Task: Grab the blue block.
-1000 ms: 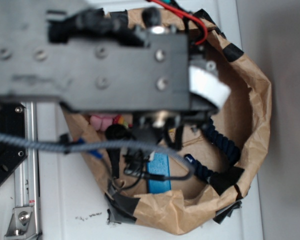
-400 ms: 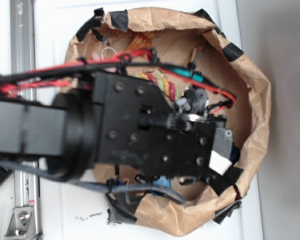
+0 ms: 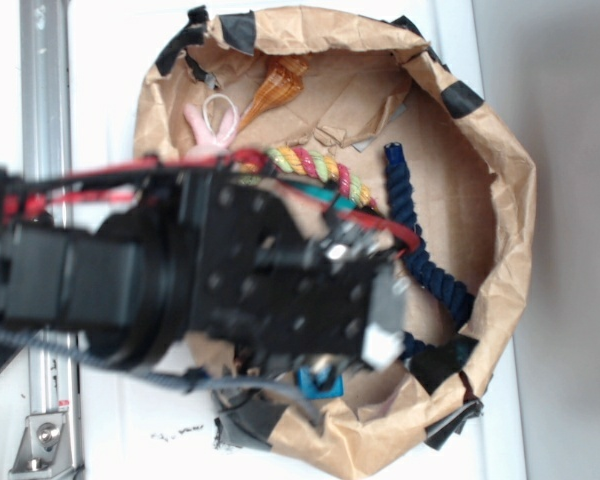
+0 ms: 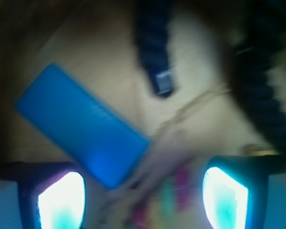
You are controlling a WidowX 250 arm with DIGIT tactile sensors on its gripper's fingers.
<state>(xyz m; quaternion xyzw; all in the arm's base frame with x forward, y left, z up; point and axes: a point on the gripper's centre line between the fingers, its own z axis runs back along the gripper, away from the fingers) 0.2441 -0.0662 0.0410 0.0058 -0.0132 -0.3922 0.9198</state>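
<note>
I'm lining up over the blue block [image 4: 81, 125], gripper [image 4: 143, 200] fingers wide and empty, needing to shift left before dropping

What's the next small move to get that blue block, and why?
Probably shift the gripper toward the blue block and turn the wrist before lowering. In the wrist view the fingers are open, the block lies diagonally, off-centre toward one finger, and a navy rope end lies close by.

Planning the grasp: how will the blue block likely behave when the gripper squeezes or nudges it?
The blue block looks rigid, with flat faces, so it should slide, not roll. Its smooth surface may prove slippery. It lies diagonal to the open gripper, so a squeeze might twist it.
</note>
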